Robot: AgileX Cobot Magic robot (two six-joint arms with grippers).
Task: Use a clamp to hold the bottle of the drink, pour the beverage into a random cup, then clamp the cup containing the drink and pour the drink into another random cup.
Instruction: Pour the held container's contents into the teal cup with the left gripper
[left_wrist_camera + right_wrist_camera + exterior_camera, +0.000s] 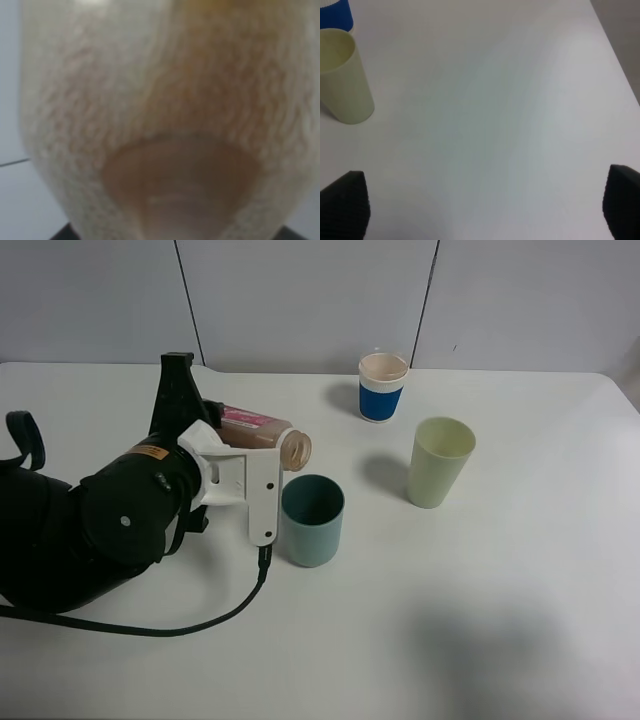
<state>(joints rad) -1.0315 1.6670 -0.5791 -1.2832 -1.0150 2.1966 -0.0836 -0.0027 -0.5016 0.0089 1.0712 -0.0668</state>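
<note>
- Step in hand, as I read it: the first pour, bottle into teal cup.
- Left arm (110, 530) reaches in from the left side of the worktop (520, 620); left jaws clenched on the bottle (262, 432), gripping its body.
- Bottle is off the worktop and tipped about level, with its open mouth pointing at the teal cup (313, 520), above the cup's far-left rim.
- Left wrist view: the bottle fills the shot and is blurred; brownish drink (200, 75) shows through the plastic.
- No stream visible. The teal cup's inside is dark, so I can't tell if any drink is in it.
- Right jaws released, spread wide over bare worktop with nothing between them; the yellow-green cup (342, 80) stands well off to one side.
- Yellow-green cup and blue-banded cup (382, 387) are upright, apart from the teal one, untouched.
- Next move likely needs more tilt with the mouth kept over the teal cup's opening, as it sits close to the rim and could spill.
- After that: set the bottle down, then grip the teal cup and pour into the yellow-green cup.
</note>
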